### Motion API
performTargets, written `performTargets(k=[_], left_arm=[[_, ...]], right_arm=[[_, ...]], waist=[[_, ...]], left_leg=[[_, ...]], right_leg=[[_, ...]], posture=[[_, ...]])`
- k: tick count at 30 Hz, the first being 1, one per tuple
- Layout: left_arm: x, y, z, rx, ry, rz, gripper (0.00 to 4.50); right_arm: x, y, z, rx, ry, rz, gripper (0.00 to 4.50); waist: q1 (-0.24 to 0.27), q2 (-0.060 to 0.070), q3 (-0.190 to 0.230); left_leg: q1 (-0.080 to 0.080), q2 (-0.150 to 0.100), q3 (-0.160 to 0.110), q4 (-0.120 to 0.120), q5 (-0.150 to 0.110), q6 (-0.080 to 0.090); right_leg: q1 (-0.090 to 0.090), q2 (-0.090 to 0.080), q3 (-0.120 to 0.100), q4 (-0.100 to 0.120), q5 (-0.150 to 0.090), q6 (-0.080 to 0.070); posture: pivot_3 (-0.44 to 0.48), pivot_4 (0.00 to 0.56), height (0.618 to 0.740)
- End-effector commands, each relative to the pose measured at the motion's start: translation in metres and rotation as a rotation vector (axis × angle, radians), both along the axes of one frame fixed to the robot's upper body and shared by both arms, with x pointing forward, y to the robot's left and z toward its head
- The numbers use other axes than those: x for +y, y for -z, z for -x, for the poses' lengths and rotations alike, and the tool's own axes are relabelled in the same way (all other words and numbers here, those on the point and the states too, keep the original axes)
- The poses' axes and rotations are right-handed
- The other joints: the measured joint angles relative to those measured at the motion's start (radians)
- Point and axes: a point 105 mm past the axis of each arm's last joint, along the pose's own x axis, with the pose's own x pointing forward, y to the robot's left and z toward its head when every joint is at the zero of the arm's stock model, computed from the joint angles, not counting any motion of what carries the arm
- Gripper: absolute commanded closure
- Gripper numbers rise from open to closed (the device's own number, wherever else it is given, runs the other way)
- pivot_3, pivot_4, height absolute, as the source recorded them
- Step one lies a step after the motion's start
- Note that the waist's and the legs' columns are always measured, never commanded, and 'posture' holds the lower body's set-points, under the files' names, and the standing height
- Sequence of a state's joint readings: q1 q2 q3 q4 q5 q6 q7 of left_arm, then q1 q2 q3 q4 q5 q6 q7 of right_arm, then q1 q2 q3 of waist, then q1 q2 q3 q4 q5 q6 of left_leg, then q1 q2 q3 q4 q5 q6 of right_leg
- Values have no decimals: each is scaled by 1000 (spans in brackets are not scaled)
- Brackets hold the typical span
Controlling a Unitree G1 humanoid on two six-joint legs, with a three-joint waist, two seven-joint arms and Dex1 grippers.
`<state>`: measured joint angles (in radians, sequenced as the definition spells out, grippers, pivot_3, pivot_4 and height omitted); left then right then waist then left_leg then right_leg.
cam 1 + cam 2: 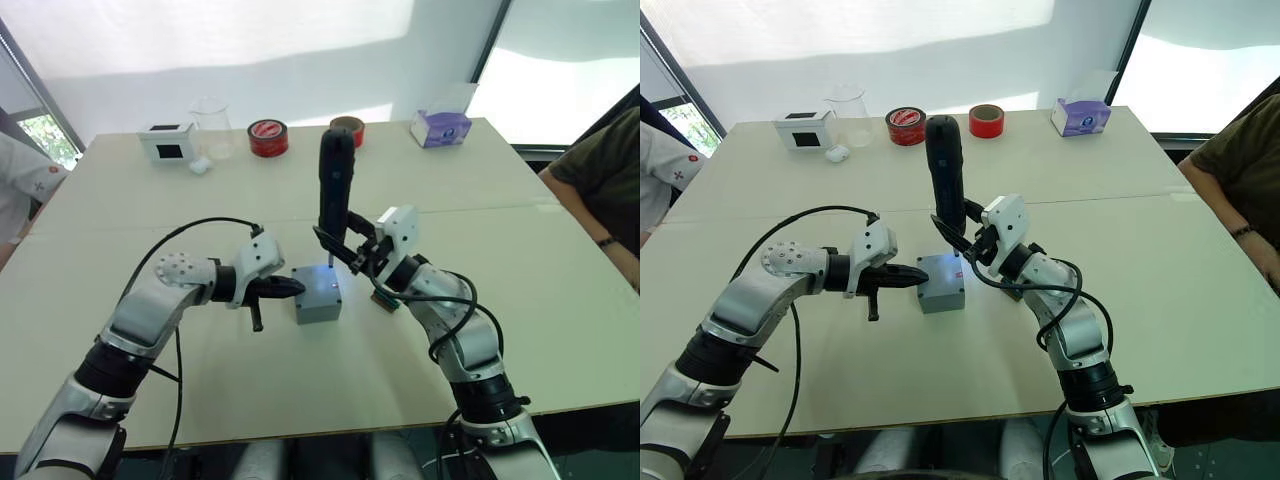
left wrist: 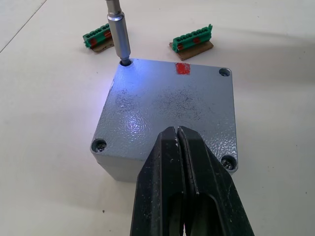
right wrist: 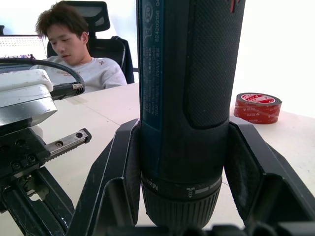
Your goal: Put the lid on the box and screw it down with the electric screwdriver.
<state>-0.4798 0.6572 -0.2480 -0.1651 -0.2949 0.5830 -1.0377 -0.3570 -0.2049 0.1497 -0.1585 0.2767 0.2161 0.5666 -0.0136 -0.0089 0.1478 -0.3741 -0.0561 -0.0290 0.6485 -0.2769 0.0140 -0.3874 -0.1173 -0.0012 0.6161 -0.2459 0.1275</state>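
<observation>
The lid (image 2: pixel 170 105) is already seated on the box (image 1: pixel 318 294), which stands near the middle of the table (image 1: pixel 120 230) between the two arms. In the head views, the left gripper (image 1: pixel 285 289) reaches in from the robot's left with its tips meeting the near edge of the box, apparently steadying it, while the right gripper (image 1: pixel 345 255) holds the electric screwdriver (image 1: pixel 335 185) upright over the box's far corner, a bluish glow from its tip falling on the lid. Along the far edge of the table stand a white box (image 1: pixel 166 141), a clear beaker (image 1: pixel 211 122), two rolls of red tape (image 1: pixel 268 137) and a tissue pack (image 1: pixel 440 127); a person's arm (image 1: pixel 600 200) shows at the right side. In the left wrist view, the left fingers (image 2: pixel 167 187) are pressed together with nothing between them, resting at the lid's edge; the metal bit (image 2: pixel 118 32) sits in one corner hole, screws show in the other three corners, a red mark (image 2: pixel 182 68) lies by the far rim, and two green terminal blocks (image 2: pixel 192 40) lie beyond. In the right wrist view, the jaws are clamped around the screwdriver's black barrel. Judgement: screw-driving is in hand at this corner; the next move calls for keeping the tool vertical and the box braced, then lifting clear to address any corner not yet tightened.
</observation>
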Motion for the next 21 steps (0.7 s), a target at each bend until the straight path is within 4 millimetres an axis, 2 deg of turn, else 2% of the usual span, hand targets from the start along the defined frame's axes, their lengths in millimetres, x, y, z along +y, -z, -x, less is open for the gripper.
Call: performTargets(k=[1,8,10,15,17,19,21], left_arm=[[0,0,-1,-4,0,-13,4500],[0,2,-1,0,0,-14,4500],[-1,3,-1,3,-1,-9,4500],[-3,6,-2,11,6,11,4500],[-3,3,-6,0,-9,47,4500],[-7,-14,-12,-50,-37,135,4500],[-9,-26,-15,-76,-55,196,4500]], right_arm=[[-1,69,2,242,-1,116,2731],[-2,66,4,222,-5,125,2731],[0,42,6,120,-32,138,2731],[-4,-55,9,-107,-58,15,2731],[-13,-89,11,-147,-64,-37,2731],[-30,-124,9,-150,-43,-85,2731],[-46,-142,6,-109,-8,-94,2731]], waist=[[0,0,0],[0,0,0],[2,0,0],[2,2,3],[4,3,5],[5,4,6],[7,4,8]], left_leg=[[0,0,0,0,0,0],[0,0,0,0,0,0],[0,0,0,0,0,0],[-2,0,0,0,0,0],[-7,0,0,0,0,-1],[-19,0,-1,2,2,-3],[-29,-1,-1,4,3,-5]], right_leg=[[0,0,0,0,0,0],[0,0,0,-1,0,0],[0,0,0,-1,0,-1],[-2,-1,0,-1,-1,-2],[-6,-1,0,-1,-1,-1],[-14,-1,0,2,1,0],[-23,-1,0,4,2,-1]], posture=[[0,150,740],[0,150,740],[0,150,740],[0,150,740],[0,150,740],[0,150,740],[0,150,740]])
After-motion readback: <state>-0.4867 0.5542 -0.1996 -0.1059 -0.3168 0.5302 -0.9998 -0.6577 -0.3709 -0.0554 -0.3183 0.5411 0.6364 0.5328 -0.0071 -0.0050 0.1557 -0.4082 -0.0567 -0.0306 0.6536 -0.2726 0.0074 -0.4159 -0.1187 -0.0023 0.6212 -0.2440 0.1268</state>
